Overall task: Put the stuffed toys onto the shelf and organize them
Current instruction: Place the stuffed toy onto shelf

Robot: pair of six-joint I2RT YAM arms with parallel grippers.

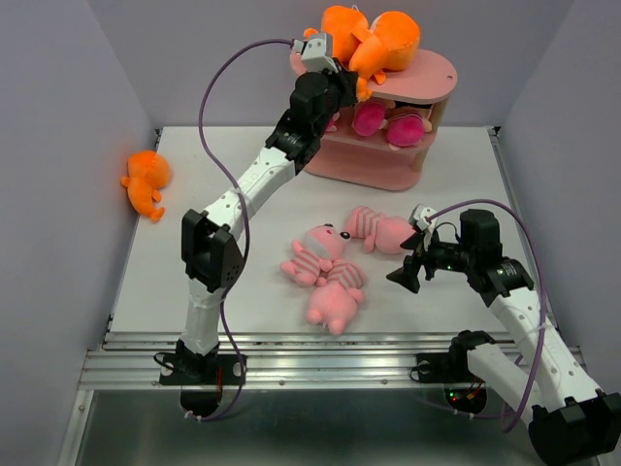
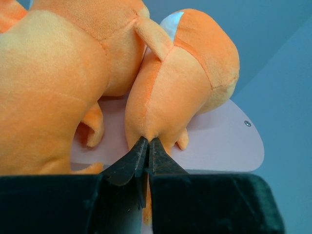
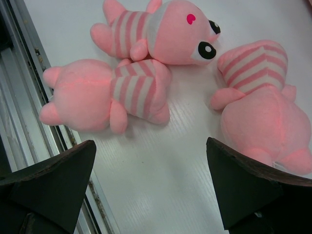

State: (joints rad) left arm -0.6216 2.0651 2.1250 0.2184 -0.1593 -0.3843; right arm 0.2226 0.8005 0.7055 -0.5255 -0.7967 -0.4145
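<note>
Orange plush monster (image 2: 180, 87), pale pink striped pigs (image 3: 161, 34)

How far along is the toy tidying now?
Done: magenta dolls on the shelf's middle tier, one orange monster on top. In hand: left gripper pinches a second monster there. Left: three pink pigs near the open right gripper, a third monster on the table.

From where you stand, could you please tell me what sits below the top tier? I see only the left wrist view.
Observer: Magenta toys lie on the middle tier of the shelf.
Operator: Thank you. Are any toys left on the table?
Observer: Three pigs lie mid-table.
Operator: Any more orange ones?
Observer: One orange toy lies at the table's left edge.
</note>
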